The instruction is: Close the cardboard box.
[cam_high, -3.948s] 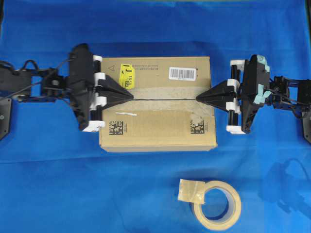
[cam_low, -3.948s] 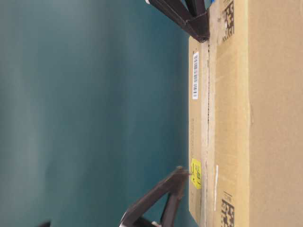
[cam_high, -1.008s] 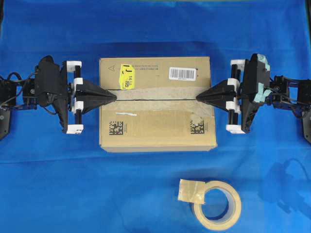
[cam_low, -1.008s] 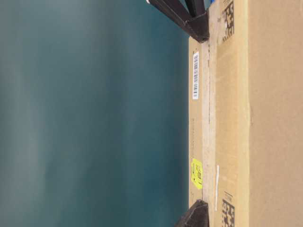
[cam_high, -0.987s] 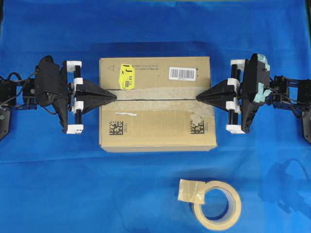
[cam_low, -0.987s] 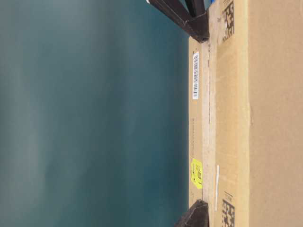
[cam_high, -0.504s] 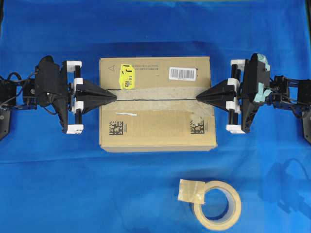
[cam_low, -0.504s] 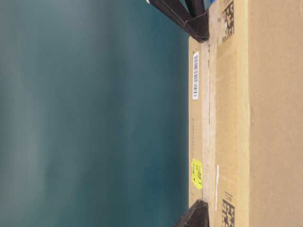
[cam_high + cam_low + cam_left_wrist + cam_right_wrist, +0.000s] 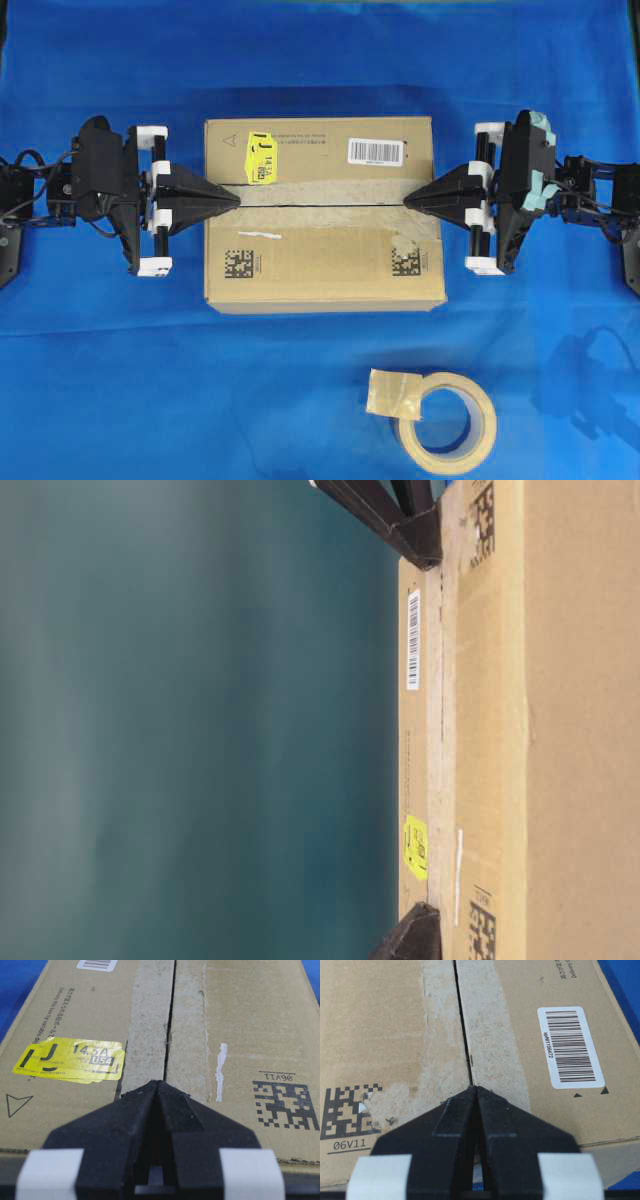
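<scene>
The cardboard box sits mid-table with its top flaps folded flat, meeting along a narrow dark seam between old tape strips. My left gripper is shut, its tip just over the box's left edge at the seam, beside the yellow sticker. At the right edge, my right gripper is also shut and points at the same seam, near the white barcode label. Both wrist views show closed black jaws lying over the box top, holding nothing. The sideways table-level view shows the box flat-topped.
A beige tape roll with a loose folded end lies on the blue cloth in front of the box, toward the right. Both arms reach in from the left and right table edges.
Since 3.9 s ago my left gripper has drawn back leftward, from well over the box top to its left edge. Over the last second nothing has moved.
</scene>
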